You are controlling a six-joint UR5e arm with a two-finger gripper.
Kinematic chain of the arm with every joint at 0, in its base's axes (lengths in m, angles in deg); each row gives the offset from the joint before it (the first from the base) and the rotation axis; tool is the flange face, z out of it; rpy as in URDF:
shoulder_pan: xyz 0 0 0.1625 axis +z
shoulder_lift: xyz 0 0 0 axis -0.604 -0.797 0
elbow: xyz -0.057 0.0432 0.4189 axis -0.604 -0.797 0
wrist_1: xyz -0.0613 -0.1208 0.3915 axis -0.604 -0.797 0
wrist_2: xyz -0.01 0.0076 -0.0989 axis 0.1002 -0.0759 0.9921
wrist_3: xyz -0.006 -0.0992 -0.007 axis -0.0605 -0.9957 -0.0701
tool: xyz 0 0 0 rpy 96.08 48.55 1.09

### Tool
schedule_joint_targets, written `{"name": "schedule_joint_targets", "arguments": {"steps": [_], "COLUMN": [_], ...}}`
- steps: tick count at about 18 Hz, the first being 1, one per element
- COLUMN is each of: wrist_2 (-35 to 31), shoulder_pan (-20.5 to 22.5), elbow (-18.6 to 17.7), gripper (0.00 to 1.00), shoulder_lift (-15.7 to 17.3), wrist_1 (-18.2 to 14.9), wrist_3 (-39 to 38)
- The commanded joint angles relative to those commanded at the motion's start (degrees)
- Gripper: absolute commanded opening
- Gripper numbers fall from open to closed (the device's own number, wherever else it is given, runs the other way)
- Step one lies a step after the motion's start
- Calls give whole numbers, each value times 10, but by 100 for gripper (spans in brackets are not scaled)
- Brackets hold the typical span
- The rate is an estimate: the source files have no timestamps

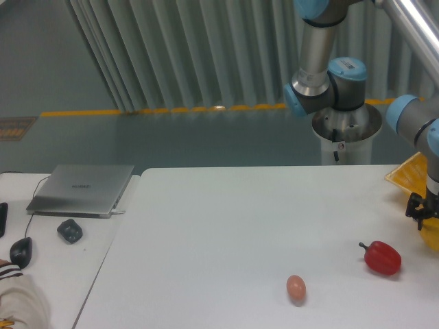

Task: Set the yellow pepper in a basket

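Yellow shows at the frame's 3 o'clock edge: we see a sliver of the yellow pepper (432, 236) directly below our dark pincer (420, 211), which sits partly out of view, so we cannot tell whether it grips the pepper or is released. The basket (409, 173) peeks in just above, toward 2 o'clock. On the white desk (240, 226), the red pepper (382, 258) lies near, at about 8 o'clock from the pincer. We judge a loose hold could drop the pepper short of the basket, or a low swing could knock the red pepper.
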Motion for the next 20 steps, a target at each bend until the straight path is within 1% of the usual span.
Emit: {"name": "schedule_joint_targets", "arguments": {"steps": [3, 9, 10, 11, 14, 15, 17, 20], "wrist_2": [-15, -18, -19, -19, -19, -19, -19, -19], "shoulder_pan": [-8, -11, -13, -15, -18, -21, -21, -22], "elbow": [0, 1, 1, 1, 3, 4, 3, 4], "gripper": [100, 100, 97, 96, 84, 77, 71, 68], "shoulder_lift": [-10, -11, -11, -11, -11, -11, -11, -11], "wrist_1": [0, -2, -2, -2, -1, -1, -1, -1], "wrist_3": [-9, -8, -7, -7, -5, -5, -5, -6]}}
